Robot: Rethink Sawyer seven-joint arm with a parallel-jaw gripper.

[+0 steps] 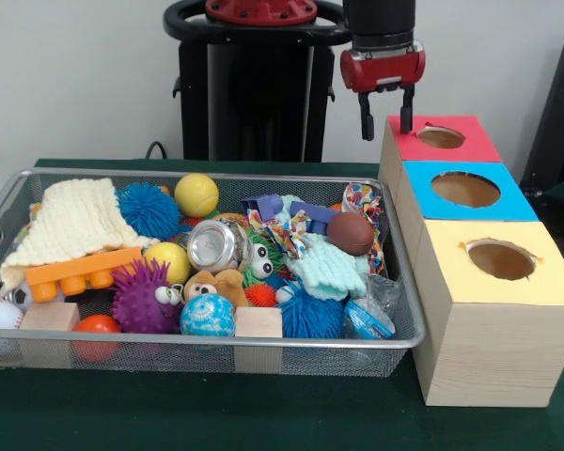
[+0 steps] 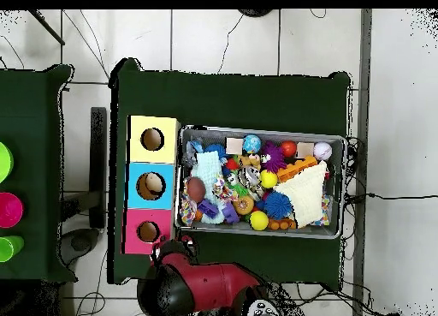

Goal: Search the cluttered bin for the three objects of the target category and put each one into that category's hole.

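Claw (image 1: 386, 120) hangs empty, fingers parted, high between the wire bin (image 1: 409, 310) and red-topped hole box (image 1: 441, 138), likely staged clear of clutter; target category unclear, candidate balls like the yellow ball (image 1: 196, 194) sit in the bin.

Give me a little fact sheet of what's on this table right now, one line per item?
bin: wire basket full of toys
toys on top: yellow ball, blue spiky ball, cream knitted cloth, orange brick, brown ball
boxes: red box, blue box, yellow box, in a row beside the basket, a round hole in each top
gripper: open, empty, raised beside the red box
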